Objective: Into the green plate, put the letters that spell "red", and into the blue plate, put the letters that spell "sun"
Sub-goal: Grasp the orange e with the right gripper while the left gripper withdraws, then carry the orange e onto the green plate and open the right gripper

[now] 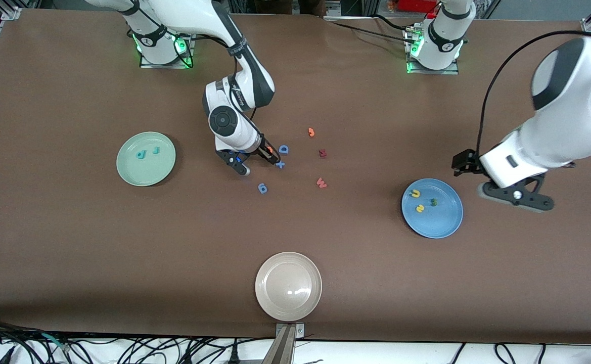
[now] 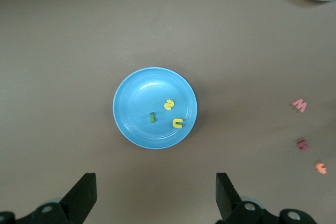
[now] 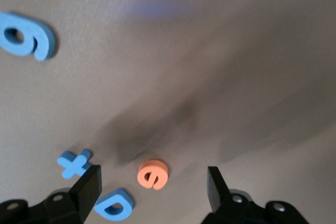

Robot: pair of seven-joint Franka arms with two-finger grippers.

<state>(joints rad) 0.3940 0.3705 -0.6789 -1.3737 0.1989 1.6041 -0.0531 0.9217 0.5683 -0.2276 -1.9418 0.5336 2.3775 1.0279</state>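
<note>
- A wide brown table [image 1: 73, 242] fills the scene, with cables trailing along the edge nearest the front camera and the two arm bases bolted along the edge farthest from it.
- The left arm is drawing away toward its own end of the table; the left gripper [image 2: 155, 195] hangs high with its fingers spread wide and nothing between them, looking straight down just beside the blue plate [image 1: 444, 222].
- The right arm reaches into the middle of the table; the right gripper [image 3: 153, 187] is low, its fingers apart and empty, lined up either side of the orange "e" [image 3: 153, 174] without touching it, apparently for the pick.
- The green plate [image 1: 146, 172] sits toward the right arm's end and holds the teal "r" [image 1: 155, 149] and teal "d" [image 1: 140, 154], so only the "e" seems missing.
- The blue plate holds the yellow "u" [image 1: 415, 193], yellow "s" [image 1: 419, 208] and green "n" [image 1: 433, 202]; that word looks finished.
- A beige plate [image 1: 270, 298] lies nearest the front camera, unused.
- Leftover pieces stay loose mid-table: a blue capital D [image 3: 114, 204] and a blue plus sign [image 3: 73, 163] just beside the "e", a blue "6"-like piece [image 3: 23, 34], two red letters [image 1: 321, 182] and an orange hooked piece [image 1: 311, 132].
</note>
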